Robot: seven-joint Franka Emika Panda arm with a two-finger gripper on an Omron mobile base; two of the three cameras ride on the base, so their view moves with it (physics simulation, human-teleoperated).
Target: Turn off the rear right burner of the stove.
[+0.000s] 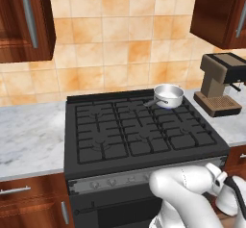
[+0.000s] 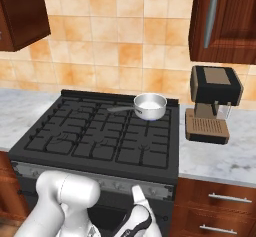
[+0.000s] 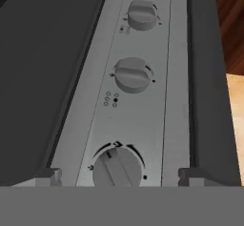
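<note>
Claw [image 3: 116, 176] spread open astride the turned grey round knob [image 3: 116, 169] on the wide black gas stove's [image 1: 139, 131] front strip, presumably positioned to grip it.

Arm [image 1: 185, 186]: glossy white rounded shells, bulbous at the joints, smooth, small dark markings visible. A dark band and black strip edge the wrist segment [image 1: 234, 193] in the left base view. Right base view: fat white elbow casing [image 2: 67, 193], then a narrower white link with a dark grey joint section [image 2: 135, 223] below the stove's front.
</note>
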